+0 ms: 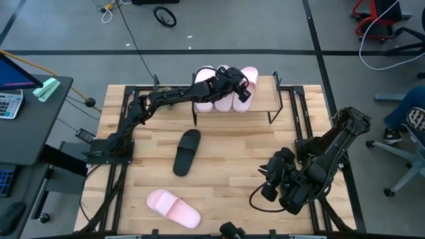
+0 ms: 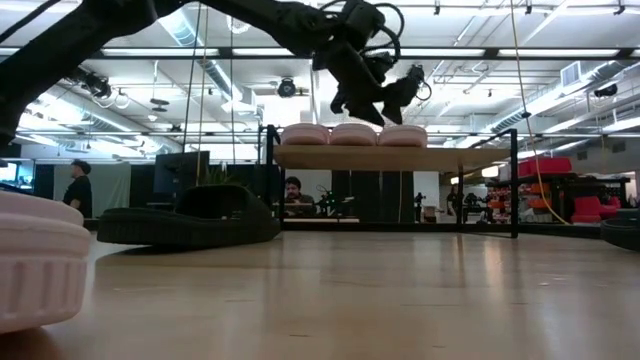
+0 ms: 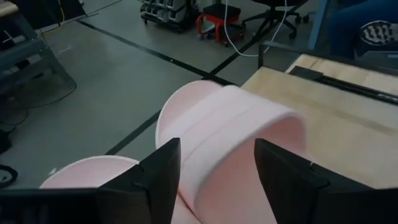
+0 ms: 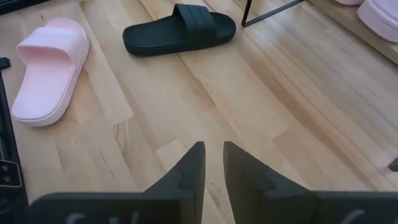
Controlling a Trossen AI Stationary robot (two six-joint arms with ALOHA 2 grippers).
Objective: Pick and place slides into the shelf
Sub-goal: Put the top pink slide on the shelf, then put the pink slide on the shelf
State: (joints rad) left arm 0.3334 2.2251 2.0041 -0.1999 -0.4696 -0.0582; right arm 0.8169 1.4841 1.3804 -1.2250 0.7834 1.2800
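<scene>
Three pale pink slides (image 1: 207, 103) lie side by side on the top board of the shelf (image 1: 265, 91) at the table's far edge; they also show in the low view (image 2: 352, 134). My left gripper (image 1: 239, 89) hovers open just above them (image 2: 368, 105). Its fingers stand on either side of one slide's wide strap (image 3: 230, 130) without touching it. A black slide (image 1: 187, 151) lies sole down at mid-table. A fourth pink slide (image 1: 172, 207) lies near the front edge. My right gripper (image 1: 264, 174) is slightly open and empty above the table's right near part (image 4: 214, 162).
The shelf's thin black frame legs (image 1: 194, 113) stand on the table in front of the slides. Bare tabletop (image 1: 239, 153) lies between the black slide and my right arm. People stand in the room beyond the table (image 2: 78, 190).
</scene>
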